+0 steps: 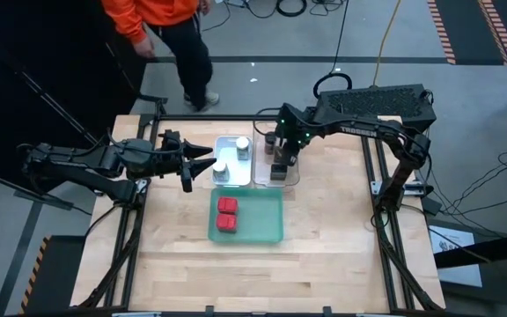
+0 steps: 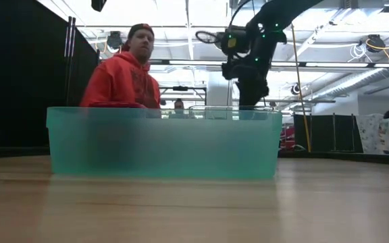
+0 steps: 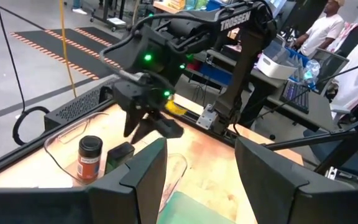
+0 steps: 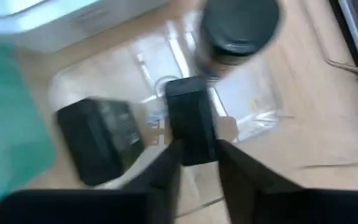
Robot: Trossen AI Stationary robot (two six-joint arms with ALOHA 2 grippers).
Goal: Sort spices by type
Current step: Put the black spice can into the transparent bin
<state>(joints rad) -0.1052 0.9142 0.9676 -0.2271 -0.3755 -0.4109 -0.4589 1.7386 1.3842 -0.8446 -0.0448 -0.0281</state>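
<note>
— Where's your right pincer (image 4: 199,149)?
— Over the clear tray (image 1: 290,175) — fingers closing above a dark grey tin (image 4: 190,119), beside the brown jar (image 4: 236,32).
— And the left pincer (image 1: 202,165)?
— Apart, empty, beside the white tray (image 1: 221,143).

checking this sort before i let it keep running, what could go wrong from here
1. The right gripper has its jaws closing above a dark grey tin in the clear tray, close to a second grey tin and the brown dark-lidded jar; either could get knocked.
2. The left gripper waits, jaws open, beside the white tray holding two white-lidded jars; a stray move might tip them.
</note>
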